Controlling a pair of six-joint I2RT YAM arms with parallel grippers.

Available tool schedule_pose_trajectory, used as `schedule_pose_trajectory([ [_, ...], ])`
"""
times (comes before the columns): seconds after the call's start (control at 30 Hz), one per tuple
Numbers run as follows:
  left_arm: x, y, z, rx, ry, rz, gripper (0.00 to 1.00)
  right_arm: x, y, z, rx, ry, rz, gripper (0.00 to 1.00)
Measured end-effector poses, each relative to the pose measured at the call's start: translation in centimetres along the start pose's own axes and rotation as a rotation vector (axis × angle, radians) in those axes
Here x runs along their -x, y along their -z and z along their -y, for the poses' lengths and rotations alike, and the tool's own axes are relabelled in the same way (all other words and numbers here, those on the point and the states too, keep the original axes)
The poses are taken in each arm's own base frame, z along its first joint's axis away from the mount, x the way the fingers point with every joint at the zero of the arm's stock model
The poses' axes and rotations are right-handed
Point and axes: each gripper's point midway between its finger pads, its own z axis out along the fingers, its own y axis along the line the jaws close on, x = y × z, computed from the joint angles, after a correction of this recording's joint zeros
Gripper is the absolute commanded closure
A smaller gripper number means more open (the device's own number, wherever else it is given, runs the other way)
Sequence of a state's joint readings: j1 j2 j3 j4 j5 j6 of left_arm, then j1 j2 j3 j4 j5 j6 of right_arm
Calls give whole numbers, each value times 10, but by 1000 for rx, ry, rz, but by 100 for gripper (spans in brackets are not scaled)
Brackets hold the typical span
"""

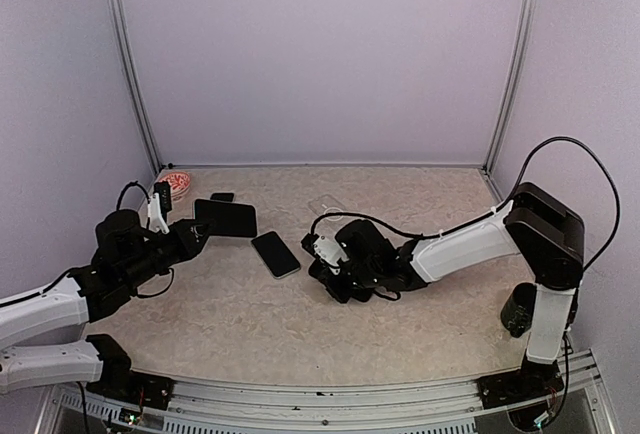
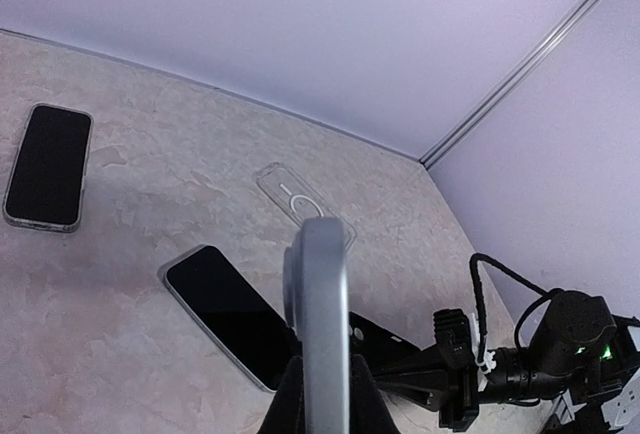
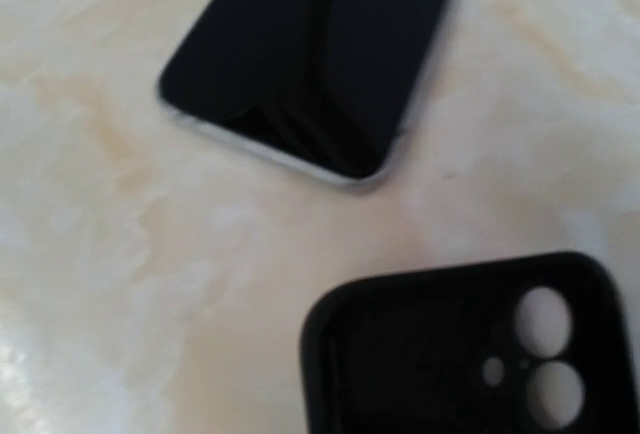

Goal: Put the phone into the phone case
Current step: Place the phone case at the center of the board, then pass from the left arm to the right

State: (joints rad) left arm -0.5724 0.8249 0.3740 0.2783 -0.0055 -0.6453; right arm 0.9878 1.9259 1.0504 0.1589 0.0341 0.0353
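Phone (image 1: 275, 254) lies screen-up on the table (image 1: 400, 204) between the arms, just beside the black phone case (image 3: 470, 354) near the right gripper (image 1: 322, 259), whose jaws I cannot make out; the left gripper (image 1: 200, 226) is clamped on a second phone (image 1: 228, 218), held off the table; a clear case (image 2: 300, 199) lies farther back.

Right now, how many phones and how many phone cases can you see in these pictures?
Phones: 3 (held phone, middle phone, far phone)
Cases: 2 (clear case, black case)
Total: 5
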Motion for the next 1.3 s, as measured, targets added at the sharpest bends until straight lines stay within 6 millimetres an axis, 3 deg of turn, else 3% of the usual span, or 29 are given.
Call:
schedule_pose_trajectory([
  [0.17,-1,0,-3,9,9,-1,100,-5,-4,-9,40,18,-13,92],
  [0.3,-1,0,-3,10,11,-1,100,-4,-4,-12,52,22,-11,83],
  [0.5,-2,0,-4,11,14,-2,100,-2,-3,-13,56,14,-12,51],
  [0.57,-2,0,-3,6,14,-4,100,0,-1,-13,61,2,-7,32],
  [0.7,-3,-1,-1,-10,15,-13,100,13,16,-13,62,-21,36,3],
  [0.73,-4,-2,0,-15,15,-18,100,19,23,-12,63,-26,55,1],
  [0.97,-10,-6,10,-79,14,-50,100,44,60,-6,111,-115,174,0],
  [1.2,-10,-5,30,-188,8,-55,100,41,83,32,225,-343,256,0],
  [1.3,-10,-4,39,-237,3,-59,100,42,91,30,291,-392,285,0],
])
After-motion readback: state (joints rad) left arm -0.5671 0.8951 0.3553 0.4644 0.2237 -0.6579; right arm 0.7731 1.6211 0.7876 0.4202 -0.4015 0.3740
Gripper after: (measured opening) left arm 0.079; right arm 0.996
